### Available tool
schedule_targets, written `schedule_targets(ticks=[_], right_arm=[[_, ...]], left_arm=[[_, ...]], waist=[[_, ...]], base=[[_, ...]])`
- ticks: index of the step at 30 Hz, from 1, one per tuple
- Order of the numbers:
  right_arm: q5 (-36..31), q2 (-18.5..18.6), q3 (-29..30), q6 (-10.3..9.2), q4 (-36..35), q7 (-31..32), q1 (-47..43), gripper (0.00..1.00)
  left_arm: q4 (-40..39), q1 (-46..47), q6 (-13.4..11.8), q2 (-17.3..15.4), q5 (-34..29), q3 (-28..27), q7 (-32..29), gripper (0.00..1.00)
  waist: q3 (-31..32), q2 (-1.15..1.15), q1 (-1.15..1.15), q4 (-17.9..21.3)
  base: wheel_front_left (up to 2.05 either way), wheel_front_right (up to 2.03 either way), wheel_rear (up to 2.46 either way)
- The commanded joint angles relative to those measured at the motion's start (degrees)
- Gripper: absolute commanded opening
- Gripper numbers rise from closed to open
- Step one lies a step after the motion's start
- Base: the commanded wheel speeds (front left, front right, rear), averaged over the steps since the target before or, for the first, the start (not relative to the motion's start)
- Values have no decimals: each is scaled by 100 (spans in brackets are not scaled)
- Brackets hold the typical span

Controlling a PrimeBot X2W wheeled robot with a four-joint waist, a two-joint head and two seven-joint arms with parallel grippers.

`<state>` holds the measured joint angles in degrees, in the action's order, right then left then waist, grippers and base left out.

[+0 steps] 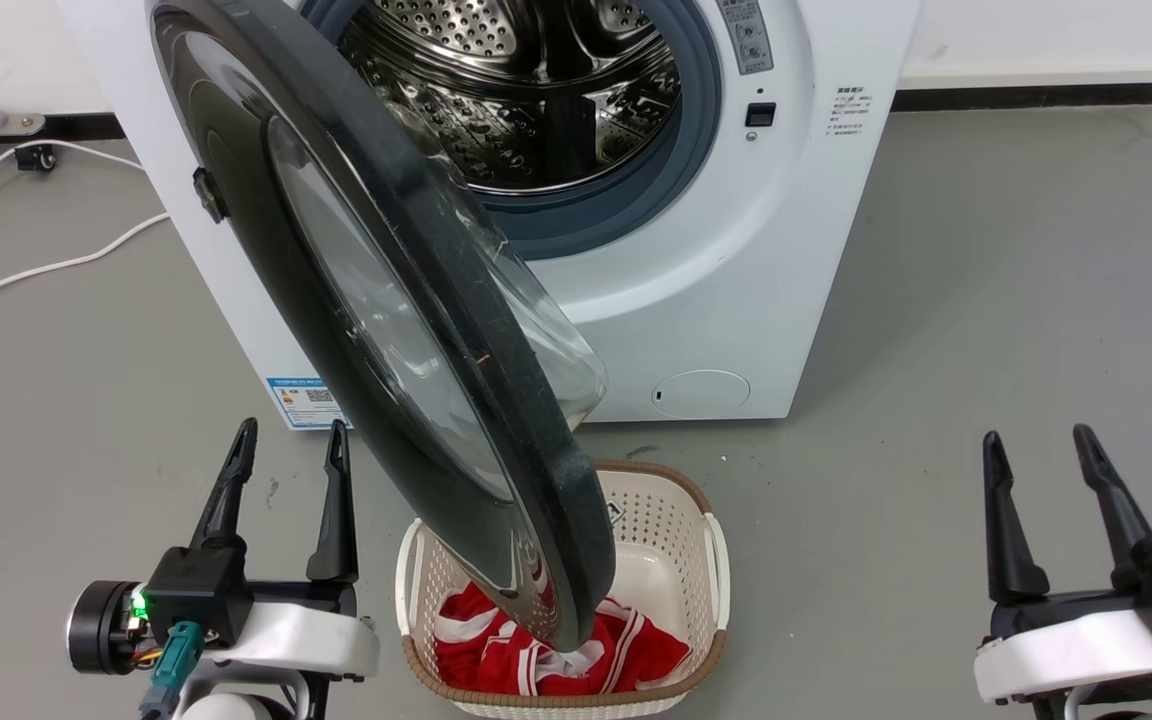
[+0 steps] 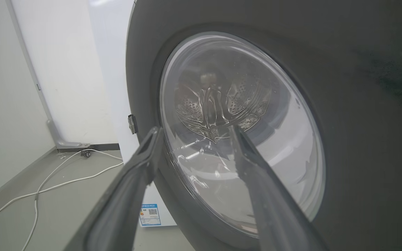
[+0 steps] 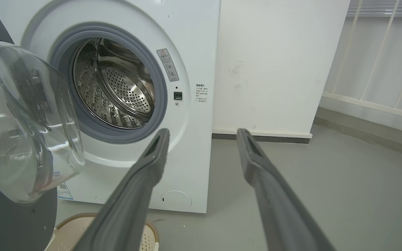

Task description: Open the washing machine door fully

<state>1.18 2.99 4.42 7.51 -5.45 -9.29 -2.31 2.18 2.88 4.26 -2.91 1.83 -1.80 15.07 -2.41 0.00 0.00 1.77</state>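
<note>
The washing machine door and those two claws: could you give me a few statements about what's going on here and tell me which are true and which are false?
1. The washing machine door is swung away from the machine, so the steel drum shows behind it. True.
2. The left claw is clamped on the door's rim. False: it is open and holds nothing, beside the door's outer face.
3. A basket on the floor below the door holds red and white cloth. True.
4. The right claw is shut tight. False: its two fingers stand apart, with nothing between them, well off to the side of the door.
</note>
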Motion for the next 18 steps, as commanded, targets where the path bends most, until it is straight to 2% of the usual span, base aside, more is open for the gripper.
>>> schedule_targets(ticks=[1, 18], right_arm=[[74, -19, -34, -4, 75, -55, -32, 100], [180, -20, -82, -4, 302, -115, 148, 100]], left_arm=[[10, 12, 8, 2, -7, 13, 15, 100], [30, 59, 3, 2, 2, 31, 15, 100]], waist=[[3, 0, 0, 8], [-4, 0, 0, 19]], base=[[0, 0, 0], [0, 0, 0]])
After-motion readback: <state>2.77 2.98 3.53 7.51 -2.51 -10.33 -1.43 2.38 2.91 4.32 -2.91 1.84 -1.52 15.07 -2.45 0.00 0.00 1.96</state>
